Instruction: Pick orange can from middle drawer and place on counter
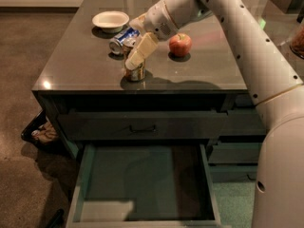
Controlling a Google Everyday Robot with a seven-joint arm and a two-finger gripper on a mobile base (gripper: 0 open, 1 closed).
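Observation:
The orange can (137, 75) stands upright on the counter (76, 65) near its front edge, left of the middle. My gripper (134, 63) reaches down from the upper right and is open around the can, with a finger across its middle. The middle drawer (81, 184) is pulled out below the counter, and its green floor shows nothing on it.
A blue-and-white can (122, 37) lies on its side just behind the orange can. A white bowl (110, 19) stands at the back left and a red apple (180, 44) to the right. The top drawer front (142, 126) is closed. A dark basket (42, 132) sits on the floor at left.

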